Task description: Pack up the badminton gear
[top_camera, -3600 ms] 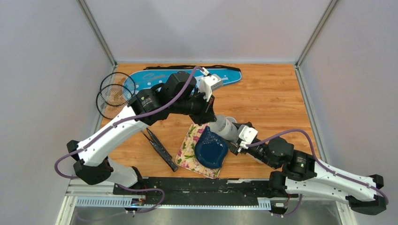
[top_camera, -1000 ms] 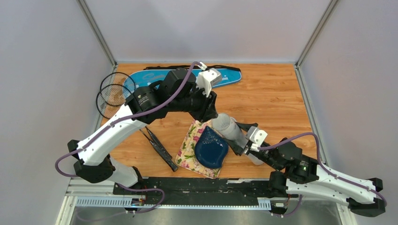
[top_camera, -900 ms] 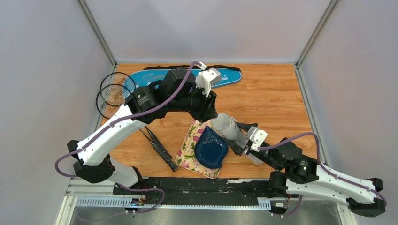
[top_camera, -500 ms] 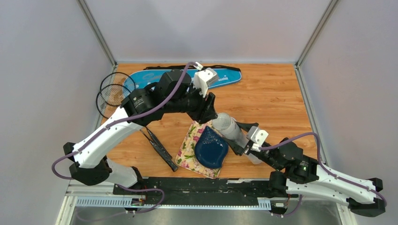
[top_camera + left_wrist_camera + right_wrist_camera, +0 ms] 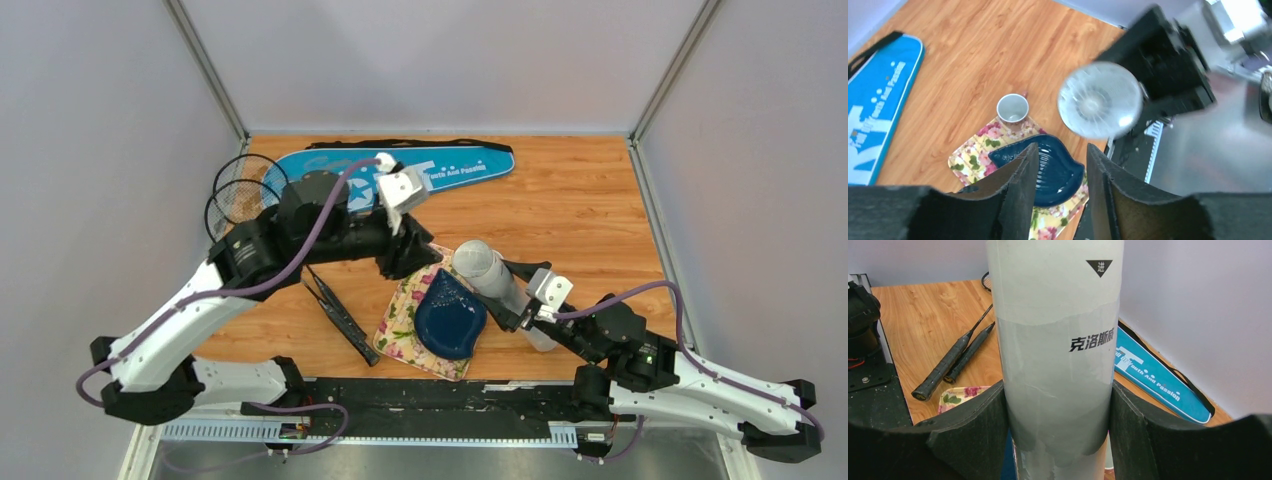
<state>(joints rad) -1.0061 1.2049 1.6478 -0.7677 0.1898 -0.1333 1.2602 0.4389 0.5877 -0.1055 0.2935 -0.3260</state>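
Note:
A long white tube (image 5: 492, 276) stands tilted over the table, and my right gripper (image 5: 520, 310) is shut on its lower part. In the right wrist view the tube (image 5: 1058, 340) fills the gap between both pads. My left gripper (image 5: 418, 262) hovers left of the tube's top, open, with nothing between its fingers (image 5: 1023, 170). The left wrist view shows the tube's round end (image 5: 1099, 99) ahead of that gripper (image 5: 1062, 147). The blue racket bag (image 5: 400, 175) lies flat at the back. Two black rackets (image 5: 240, 200) lie at the left, with their handles (image 5: 340, 315) pointing toward the near edge.
A dark blue plate (image 5: 450, 318) rests on a floral cloth (image 5: 403, 312) in the middle, just left of the tube. A small white cup (image 5: 1012, 108) stands at the cloth's edge. Grey walls enclose the table on three sides.
My left arm has pulled back to the left, away from the tube's top. The right gripper keeps its hold on the tube, which has not moved over the last second.

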